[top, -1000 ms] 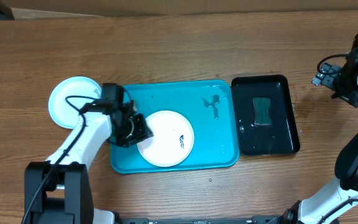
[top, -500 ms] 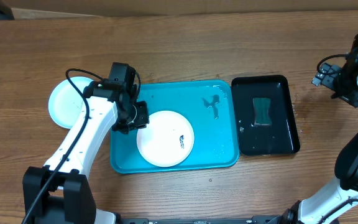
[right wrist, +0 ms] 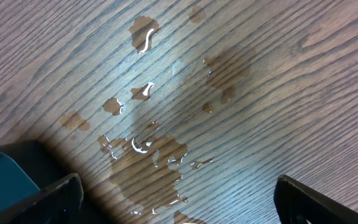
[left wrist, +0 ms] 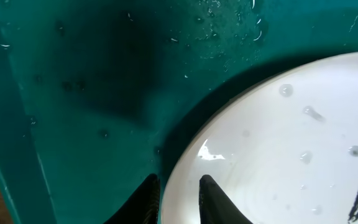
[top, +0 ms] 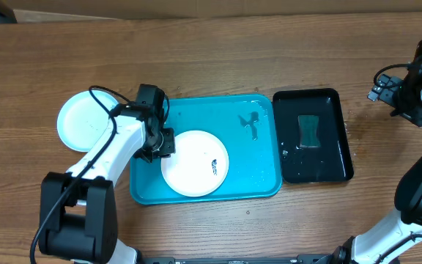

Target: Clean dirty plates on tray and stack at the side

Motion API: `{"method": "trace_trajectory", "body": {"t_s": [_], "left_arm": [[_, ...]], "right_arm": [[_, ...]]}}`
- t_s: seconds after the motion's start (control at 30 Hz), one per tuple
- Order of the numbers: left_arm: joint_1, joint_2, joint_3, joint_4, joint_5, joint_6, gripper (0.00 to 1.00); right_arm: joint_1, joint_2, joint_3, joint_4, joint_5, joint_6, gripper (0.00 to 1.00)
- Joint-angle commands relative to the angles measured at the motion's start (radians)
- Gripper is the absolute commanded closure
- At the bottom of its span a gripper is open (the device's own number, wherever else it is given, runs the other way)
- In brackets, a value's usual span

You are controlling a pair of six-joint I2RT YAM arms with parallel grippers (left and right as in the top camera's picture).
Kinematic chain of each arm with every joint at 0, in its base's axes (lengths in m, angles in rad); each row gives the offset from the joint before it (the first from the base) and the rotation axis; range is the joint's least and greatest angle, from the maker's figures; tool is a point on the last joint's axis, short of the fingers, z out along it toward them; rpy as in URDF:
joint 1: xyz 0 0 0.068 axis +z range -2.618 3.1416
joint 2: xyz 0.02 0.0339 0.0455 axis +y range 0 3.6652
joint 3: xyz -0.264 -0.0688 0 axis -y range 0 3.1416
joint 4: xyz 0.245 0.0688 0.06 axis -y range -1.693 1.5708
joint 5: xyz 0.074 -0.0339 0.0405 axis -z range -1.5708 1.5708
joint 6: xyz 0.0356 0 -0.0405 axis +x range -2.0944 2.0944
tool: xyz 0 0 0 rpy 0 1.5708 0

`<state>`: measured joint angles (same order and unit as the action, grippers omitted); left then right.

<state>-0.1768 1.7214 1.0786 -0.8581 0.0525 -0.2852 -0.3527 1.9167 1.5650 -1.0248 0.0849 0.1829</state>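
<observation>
1. Overhead view: the left gripper (top: 161,144) is being shown shifted slightly along the left rim of the white plate (top: 194,163) since a second ago, while the plate is being left unmoved, so its dark smear (top: 215,166) is judged still uncleaned.
2. Its fingers (left wrist: 146,200) are being held narrowly parted astride that rim; whether the rim is being pinched cannot be told.
3. Only this plate and water drops are being carried by the turquoise tray (top: 258,187) under the gripper; a second pale plate (top: 86,121) is being kept on the table (top: 211,59) just to its left.
4. The right gripper (right wrist: 176,193) is being held spread wide over wet wood, with the black tray (top: 337,173) holding a green sponge (top: 311,130) to its left.
</observation>
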Motion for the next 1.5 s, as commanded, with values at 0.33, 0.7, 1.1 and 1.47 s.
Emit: {"method": "trace_trajectory", "body": {"t_s": [0.33, 0.7, 1.1, 1.47], "left_arm": [[0.009, 0.116, 0.029, 0.027, 0.068, 0.046, 0.96], [0.034, 0.116, 0.126, 0.022, 0.079, -0.074, 0.76], [0.032, 0.118, 0.106, 0.035, 0.019, -0.059, 0.83], [0.032, 0.119, 0.094, 0.06, 0.102, -0.051, 0.8]], "right_arm": [[0.0, -0.018, 0.008, 0.002, 0.0, 0.004, 0.0], [0.0, -0.018, 0.008, 0.003, 0.0, 0.004, 0.0], [0.0, -0.018, 0.008, 0.003, 0.0, 0.004, 0.0], [0.0, -0.018, 0.008, 0.183, -0.032, 0.005, 0.0]]}}
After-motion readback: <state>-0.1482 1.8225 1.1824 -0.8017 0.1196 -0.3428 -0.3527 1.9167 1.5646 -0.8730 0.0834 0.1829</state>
